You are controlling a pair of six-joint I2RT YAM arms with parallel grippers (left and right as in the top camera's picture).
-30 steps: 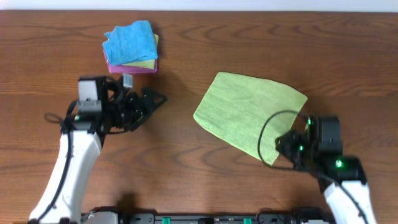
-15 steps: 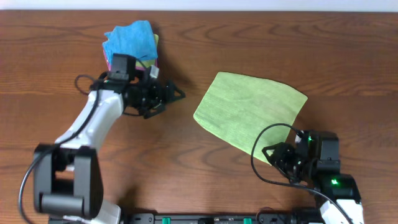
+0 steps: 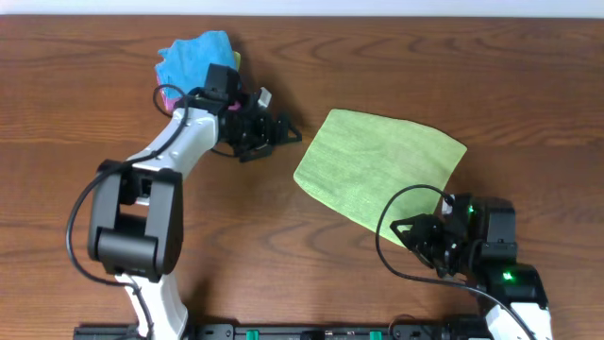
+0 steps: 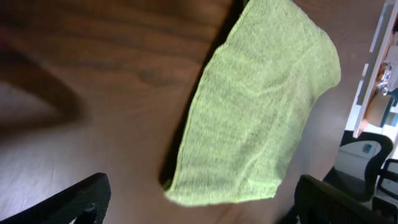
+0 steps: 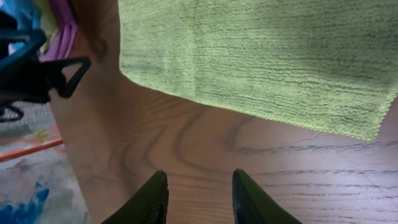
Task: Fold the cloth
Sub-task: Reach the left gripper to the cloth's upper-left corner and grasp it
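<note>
The left tool point(image 3: 281, 132) stands spread to its widest and holds nothing. It hovers over bare wood between the stack of spare cloths point(image 3: 193, 55) and the near-left edge of the lime-green cloth point(image 3: 377, 170), just short of that edge. The right tool point(image 5: 199, 198) is part-open and also empty. Only wood grain shows between its jaws, and it sits just off the cloth's near edge.

The cloth lies flat on the tabletop point(image 3: 491, 76), right of centre and skewed to the table's edges. No corner is lifted or turned over. I cannot tell whether it is already doubled.

By my reading the fold in hand has not begun. Grasping an edge, carrying it across and releasing it all remain.
</note>
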